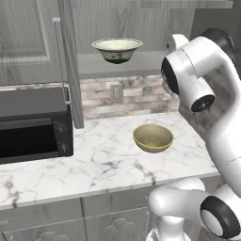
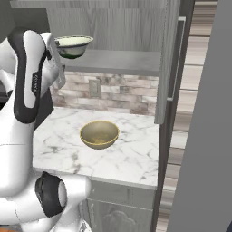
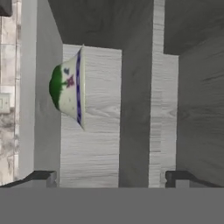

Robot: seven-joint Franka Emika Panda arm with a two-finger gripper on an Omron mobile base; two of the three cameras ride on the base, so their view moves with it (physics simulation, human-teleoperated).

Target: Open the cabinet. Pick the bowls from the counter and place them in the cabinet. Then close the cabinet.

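Two bowls are present. Patterned bowl (image 1: 116, 50), cream-white with a green base and a dark rim band, sits upright on the grey shelf (image 1: 141, 63) inside the cabinet (image 1: 136, 21), toward the shelf's front edge; in the hand view it appears rolled sideways, an effect of the camera's roll. Tan-olive bowl (image 1: 153, 138) sits upright on the tabletop (image 1: 94, 160), a white marble slab with grey veining, roughly midway between the back wall and the front edge and toward the slab's right end. Both cabinet doors stand open: the left door (image 1: 70, 61) shows edge-on with its slim bar handle (image 1: 60, 56) in the left base view, and the right door (image 2: 170, 59) shows edge-on in the right base view. Hand (image 3: 111, 177) is fully open and holds nothing; its two dark fingertips (image 3: 41, 177) stand wide apart at the bottom of the hand view, pointed at the shelf and cabinet interior, clear of the patterned bowl. White arm (image 1: 197, 80) rises at the tabletop's right end, above and beside the tan-olive bowl without touching it. Black microwave (image 1: 33, 127) occupies the tabletop's left end, against a stone-tile backsplash (image 1: 136, 96) carrying a wall outlet (image 1: 116, 92).
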